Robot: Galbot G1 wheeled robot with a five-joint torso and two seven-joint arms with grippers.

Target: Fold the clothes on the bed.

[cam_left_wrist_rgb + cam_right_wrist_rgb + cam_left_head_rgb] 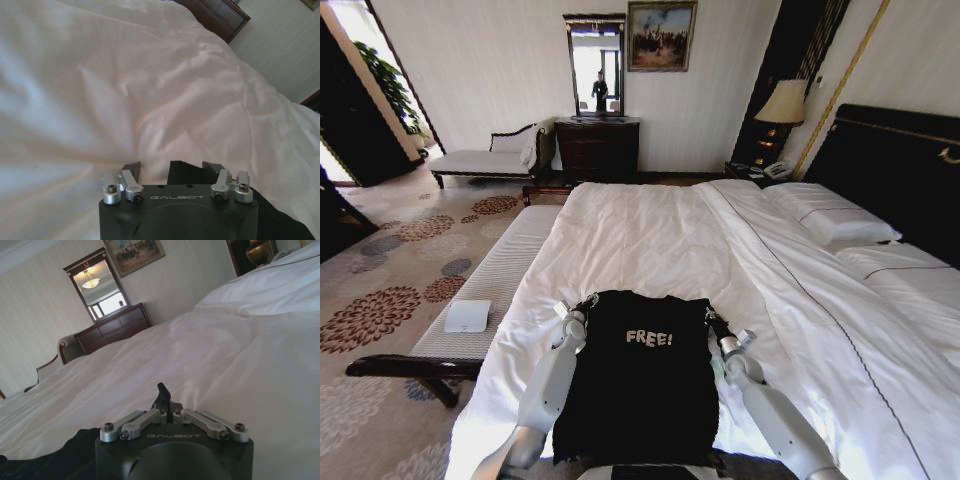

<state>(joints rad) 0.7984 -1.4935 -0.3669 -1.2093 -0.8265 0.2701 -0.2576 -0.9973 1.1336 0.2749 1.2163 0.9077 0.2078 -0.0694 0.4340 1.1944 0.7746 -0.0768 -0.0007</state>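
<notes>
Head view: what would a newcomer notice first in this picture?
The black T-shirt with white "FREE!" lettering lies flat at the near edge of the white bed. The left hand and the right hand sit at its two far corners, the right one shut on the fabric.

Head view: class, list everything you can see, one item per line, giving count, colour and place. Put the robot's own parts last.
T-shirt: one, black with white FREE! lettering, flat on the near end of the bed.
bed: one, white linen, dark headboard on the right.
pillows: two, white, by the headboard.
bench: one, pale with a dark frame, left of the bed.
flat object: one, white, on the bench.
dresser: one, dark wood, far wall.
mirror: one, dark frame, above the dresser.
painting: one, beside the mirror.
lamp: one, cream shade, far bedside.
left gripper: jaws open, at the shirt's left shoulder.
right gripper: jaws shut, at the shirt's right shoulder.
</notes>
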